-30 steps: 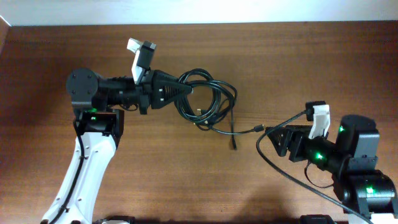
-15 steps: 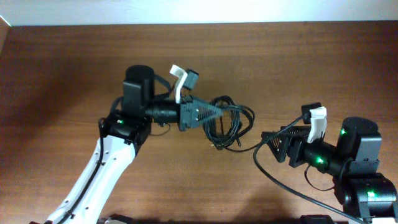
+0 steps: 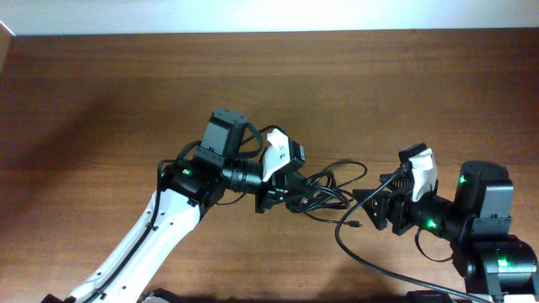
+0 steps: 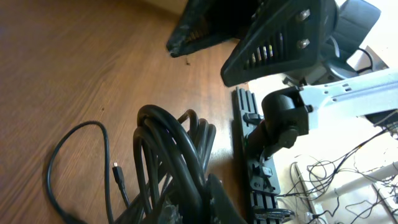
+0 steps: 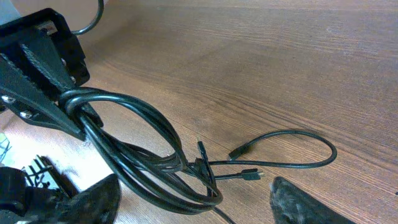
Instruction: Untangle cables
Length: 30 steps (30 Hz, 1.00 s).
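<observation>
The cables are thin black cords bunched in loops at the table's middle. My left gripper is shut on the bundle's left side and holds the loops partly off the wood. The left wrist view shows the loops running into its jaws. My right gripper is open and empty, just right of the bundle. In the right wrist view its jaws straddle the hanging loops without touching them. A small plug end and a loose strand lie on the wood.
The brown wooden table has its far edge against a white wall. A thicker black wire curves from the right arm across the table's front. The right arm's base stands at the front right.
My left arm has swung right and toward the front, carrying the cable bundle up to the right gripper. The right gripper has shifted only slightly.
</observation>
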Available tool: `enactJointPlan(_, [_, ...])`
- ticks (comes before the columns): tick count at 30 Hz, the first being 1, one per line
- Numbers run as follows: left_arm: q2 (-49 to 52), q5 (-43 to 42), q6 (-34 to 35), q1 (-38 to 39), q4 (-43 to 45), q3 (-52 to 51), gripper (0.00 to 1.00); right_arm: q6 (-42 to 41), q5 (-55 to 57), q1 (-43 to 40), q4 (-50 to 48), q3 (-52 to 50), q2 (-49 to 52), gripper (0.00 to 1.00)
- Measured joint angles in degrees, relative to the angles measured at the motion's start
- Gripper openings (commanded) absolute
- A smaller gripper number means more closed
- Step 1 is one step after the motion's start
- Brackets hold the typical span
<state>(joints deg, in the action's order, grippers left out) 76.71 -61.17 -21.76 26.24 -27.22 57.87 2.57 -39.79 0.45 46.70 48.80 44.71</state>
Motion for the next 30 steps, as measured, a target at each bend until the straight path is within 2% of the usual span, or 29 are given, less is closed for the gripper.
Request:
enactJointPlan(7, [0.0, -4.5, -7.5, 5.9, 0.0, 0.0, 0.00, 11.6, -0.9, 0.0, 0.5, 0.0, 0.0, 0.83])
enactJointPlan(15, [0.0, -4.9, -8.9, 6.8, 3.5, 0.0, 0.00, 18.4, -3.9, 0.0, 4.3, 0.0, 0.0, 0.84])
enactJointPlan(19, [0.0, -5.9, -8.9, 7.5, 4.5, 0.0, 0.00, 19.0, -6.4, 0.0, 2.5, 0.0, 0.0, 0.76])
enactJointPlan(21, [0.0, -6.2, -8.9, 9.3, 5.8, 0.0, 0.00, 19.1, -7.4, 0.0, 1.9, 0.0, 0.0, 0.65])
enactJointPlan(24, [0.0, -5.8, -8.9, 10.5, 7.2, 0.0, 0.00, 20.0, -8.8, 0.0, 1.3, 0.0, 0.0, 0.36])
enactJointPlan(26, [0.0, -5.2, -8.9, 10.6, 7.4, 0.0, 0.00, 20.0, -9.7, 0.1, 1.4, 0.0, -0.1, 0.04])
enactJointPlan(30, [0.0, -4.4, -8.8, 10.6, 7.6, 0.0, 0.00, 20.4, -10.8, 0.1, 1.7, -0.1, -0.3, 0.04])
